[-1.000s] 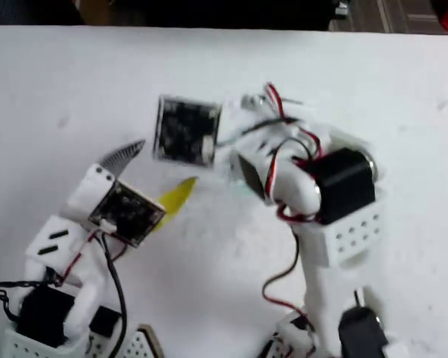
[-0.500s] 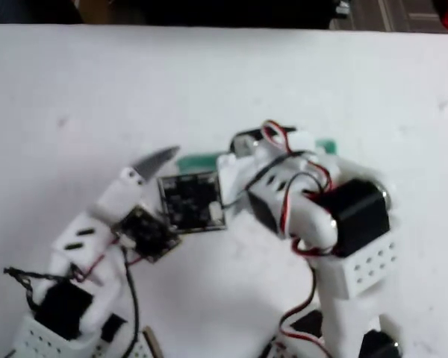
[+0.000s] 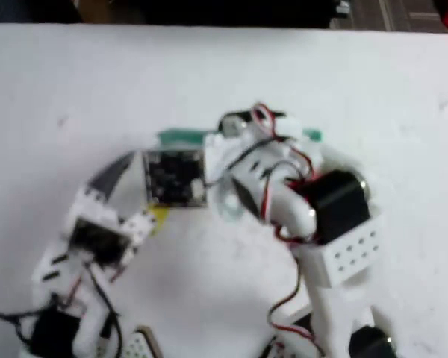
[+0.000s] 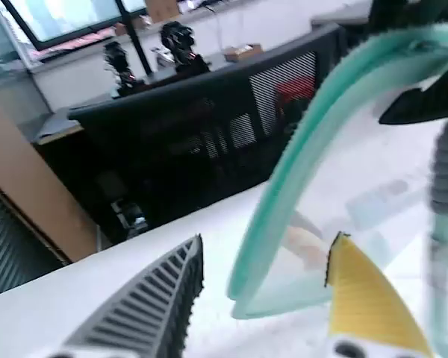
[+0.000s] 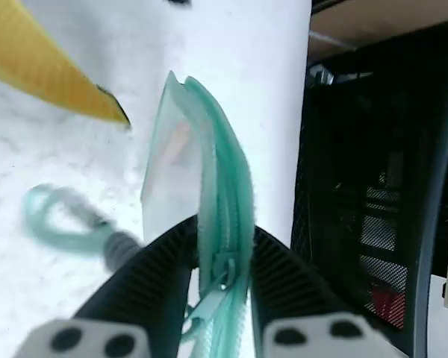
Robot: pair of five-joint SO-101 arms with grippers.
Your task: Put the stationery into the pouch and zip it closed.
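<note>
A white table (image 3: 358,74) runs back to a black mesh chair (image 4: 231,127). Near the table's middle the clear, teal-edged pouch (image 5: 209,186) stands on edge. The right gripper (image 5: 222,242) is clenched on its zipper band. The left gripper (image 4: 267,253) is released, its fingers either side of the pouch's end. Zipping probably wants the left clamping that end first, then a straight pull along the teeth.

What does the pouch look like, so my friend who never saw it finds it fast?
Start at the white table, then find the right arm's pincer near its middle. Pinched in it is the pouch, flat and see-through. Its mint-green zip edge sets it apart from all the white around it.
</note>
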